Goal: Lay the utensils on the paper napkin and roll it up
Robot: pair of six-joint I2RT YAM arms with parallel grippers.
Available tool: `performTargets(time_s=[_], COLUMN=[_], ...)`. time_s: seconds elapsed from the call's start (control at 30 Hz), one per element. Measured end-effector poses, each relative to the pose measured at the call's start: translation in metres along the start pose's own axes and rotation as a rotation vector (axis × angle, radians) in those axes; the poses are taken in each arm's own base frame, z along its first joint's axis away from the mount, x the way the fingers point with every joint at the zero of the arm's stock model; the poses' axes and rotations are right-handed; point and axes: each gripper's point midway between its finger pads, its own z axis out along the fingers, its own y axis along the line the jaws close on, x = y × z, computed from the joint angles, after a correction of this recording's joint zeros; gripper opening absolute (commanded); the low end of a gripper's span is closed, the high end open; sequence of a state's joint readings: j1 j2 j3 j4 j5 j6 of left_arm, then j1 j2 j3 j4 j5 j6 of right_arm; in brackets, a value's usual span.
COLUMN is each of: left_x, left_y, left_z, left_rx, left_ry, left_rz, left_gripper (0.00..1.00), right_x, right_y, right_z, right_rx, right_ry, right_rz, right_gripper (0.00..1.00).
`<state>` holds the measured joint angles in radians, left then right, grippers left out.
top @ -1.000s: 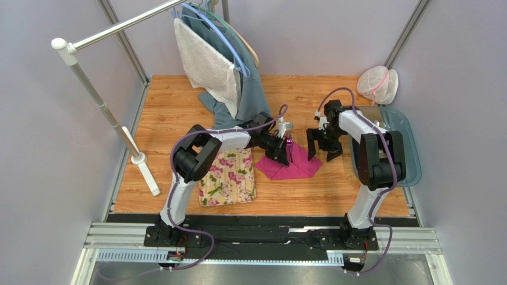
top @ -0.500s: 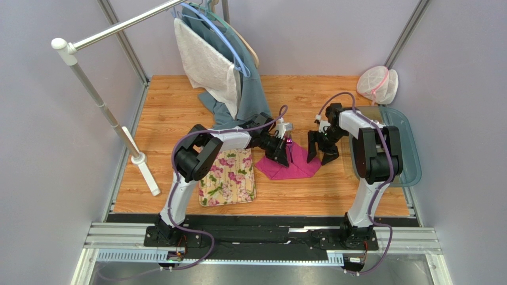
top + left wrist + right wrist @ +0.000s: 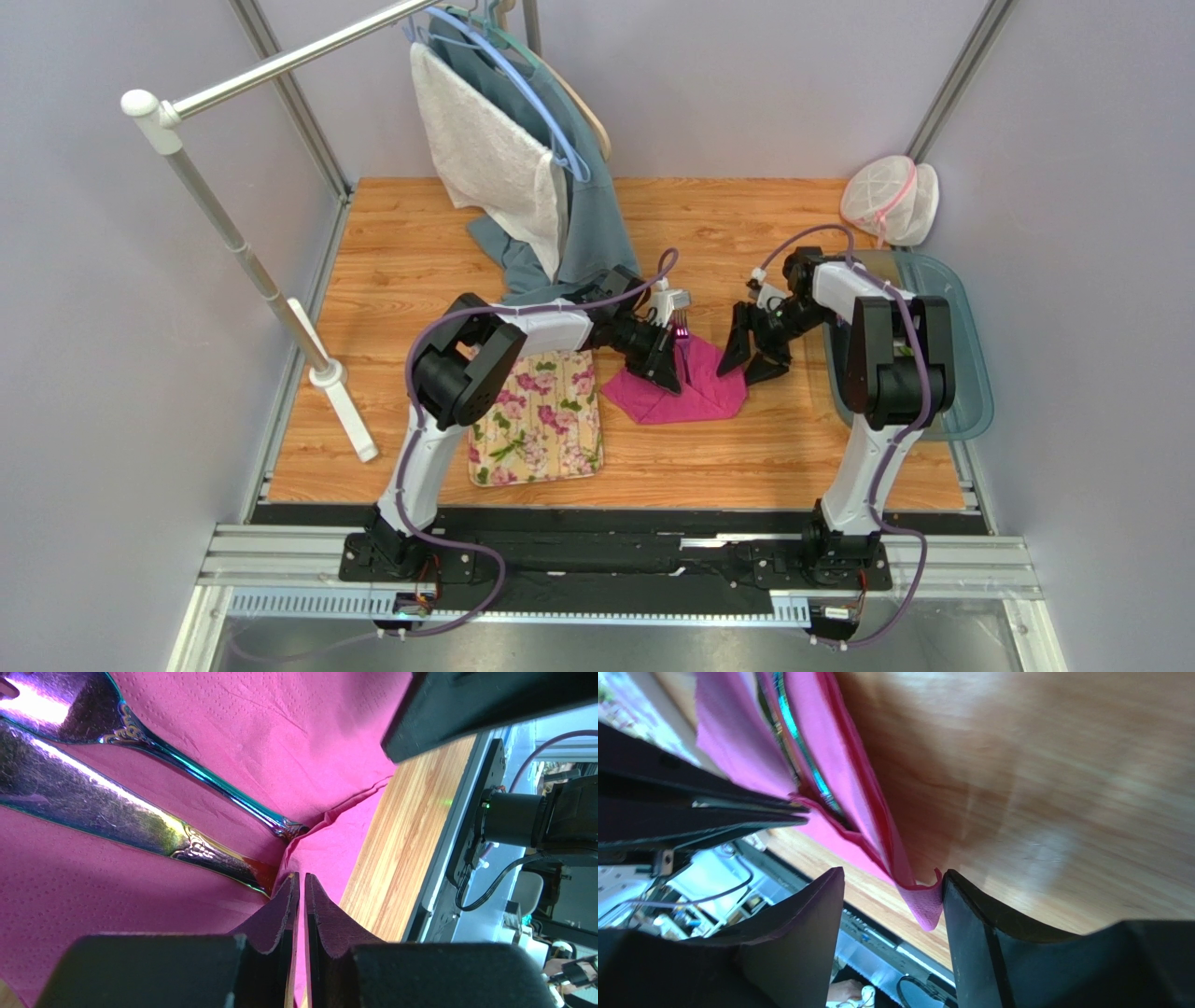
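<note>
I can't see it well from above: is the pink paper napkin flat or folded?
Folded. The thin magenta-pink paper napkin has pink layers on both sides of the shiny metal utensils.

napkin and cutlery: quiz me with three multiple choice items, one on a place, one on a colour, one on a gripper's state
1. Where do the utensils lie?
A. on the flowered mat
B. on the paper napkin
C. on bare wood

2. What colour is the paper napkin?
A. magenta-pink
B. grey-blue
C. cream

3. How does the right gripper stand?
A. shut on a fork
B. shut on nothing
C. open, with a napkin corner between its fingers

Answers:
1 B: the left wrist view shows them resting on it.
2 A: every view shows it magenta-pink.
3 C: the right wrist view shows a wide gap with the corner inside.
</note>
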<state>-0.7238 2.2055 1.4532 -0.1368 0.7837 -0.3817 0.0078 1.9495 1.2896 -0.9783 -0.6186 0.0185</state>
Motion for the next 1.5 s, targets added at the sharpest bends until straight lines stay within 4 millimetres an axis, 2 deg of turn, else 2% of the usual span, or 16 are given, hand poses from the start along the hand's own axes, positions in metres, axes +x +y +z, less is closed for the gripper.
performTargets(time_s=[0.27,0.37,0.4,0.47,0.77,0.97,1.07,1.5], left_x=[-0.002,-0.002,-0.002,-0.002,-0.002,-0.002,-0.002,-0.002], left_y=[0.001,0.001,0.001,0.001,0.001,0.002,0.002,0.002], left_z=[0.001,0.001,0.001,0.001,0.001,0.001,0.001,0.001], left_rx=[0.001,0.000,0.000,0.000,-0.005,-0.006,-0.006,-0.007], left_ry=[-0.002,-0.002,-0.001,-0.001,-0.003,-0.004,-0.004,-0.004], left_rz=[-0.001,-0.001,-0.002,-0.002,-0.002,-0.002,-0.004,-0.005], left_gripper=[0.14,0.13,0.13,0.13,0.12,0.12,0.12,0.11], right_x=[0.011,0.014,0.014,0.014,0.017,0.019,0.020,0.023], right_y=[0.009,0.010,0.011,0.012,0.021,0.029,0.033,0.055], right_z=[0.004,0.004,0.004,0.004,0.007,0.008,0.009,0.021], right_rx=[-0.071,-0.078,-0.081,-0.090,-0.107,-0.132,-0.145,-0.185], right_ry=[0.030,0.037,0.039,0.039,0.053,0.063,0.069,0.118], right_rz=[0.022,0.028,0.031,0.036,0.042,0.051,0.059,0.049], right_gripper=[0.50,0.42,0.37,0.33,0.26,0.12,0.08,0.08])
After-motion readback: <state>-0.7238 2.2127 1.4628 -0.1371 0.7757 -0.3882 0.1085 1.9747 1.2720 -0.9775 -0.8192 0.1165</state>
